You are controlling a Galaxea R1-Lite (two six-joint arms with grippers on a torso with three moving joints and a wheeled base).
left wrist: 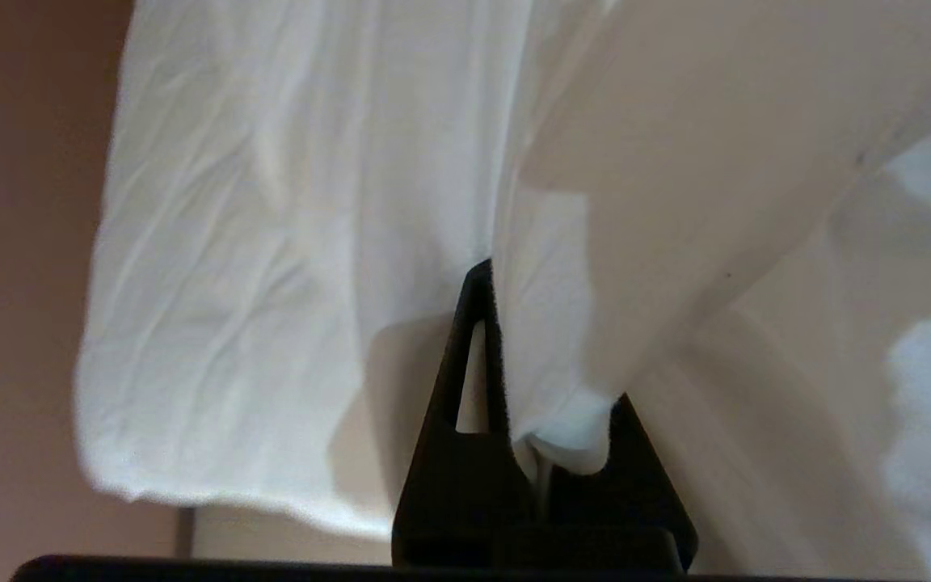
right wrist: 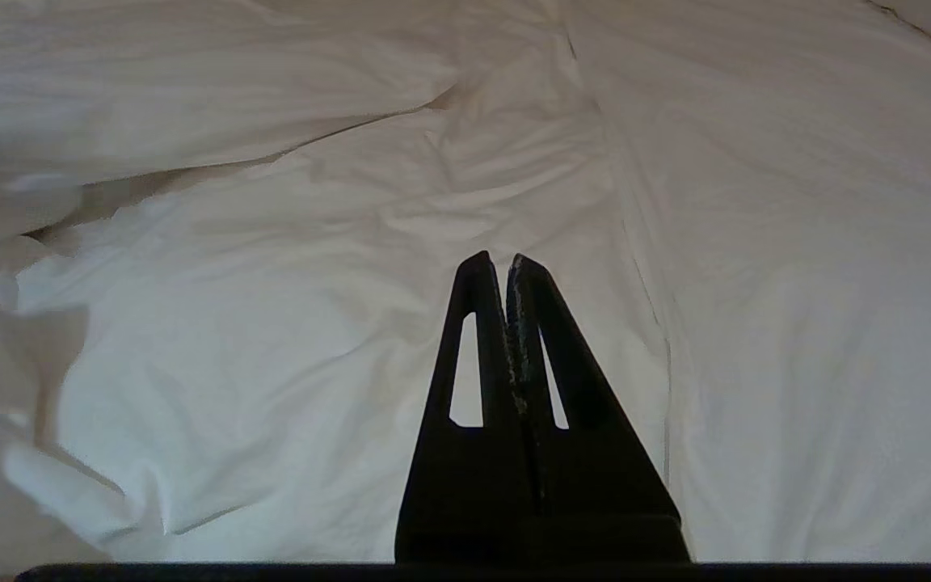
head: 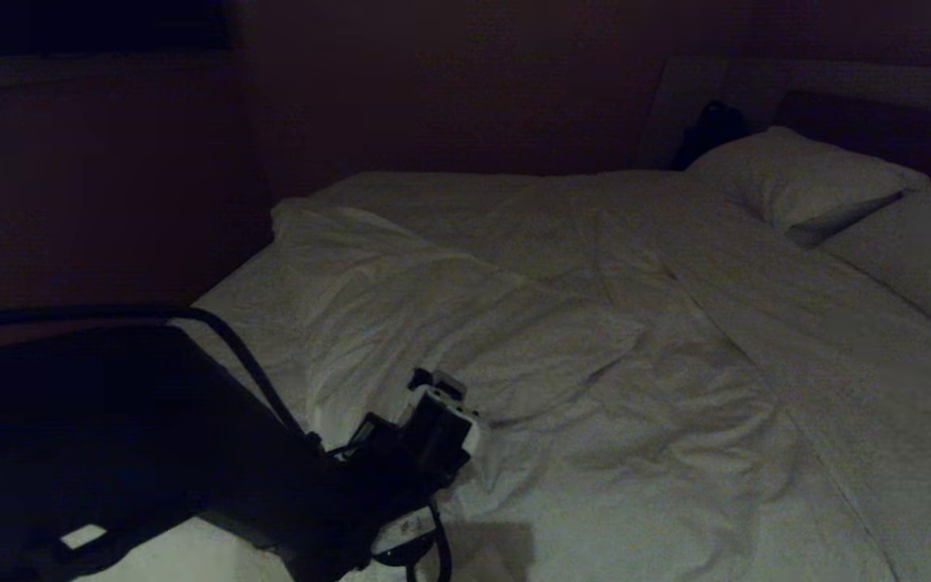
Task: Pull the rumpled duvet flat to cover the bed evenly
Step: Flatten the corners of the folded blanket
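Gripping a duvet (left wrist: pixel 288 242) fold in my left gripper (left wrist: pixel 546 453) near the bed (head: pixel 215 299) edge | right gripper (right wrist: pixel 510 267) pinched shut, empty, over the cloth | duvet lay bunched at near-left, flatter toward pillows (head: pixel 797 182) | spreading mostly left, I judged.

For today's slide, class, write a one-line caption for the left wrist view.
Left end effector shut on a bunched fold of the white duvet, cloth draping away from the pinch.
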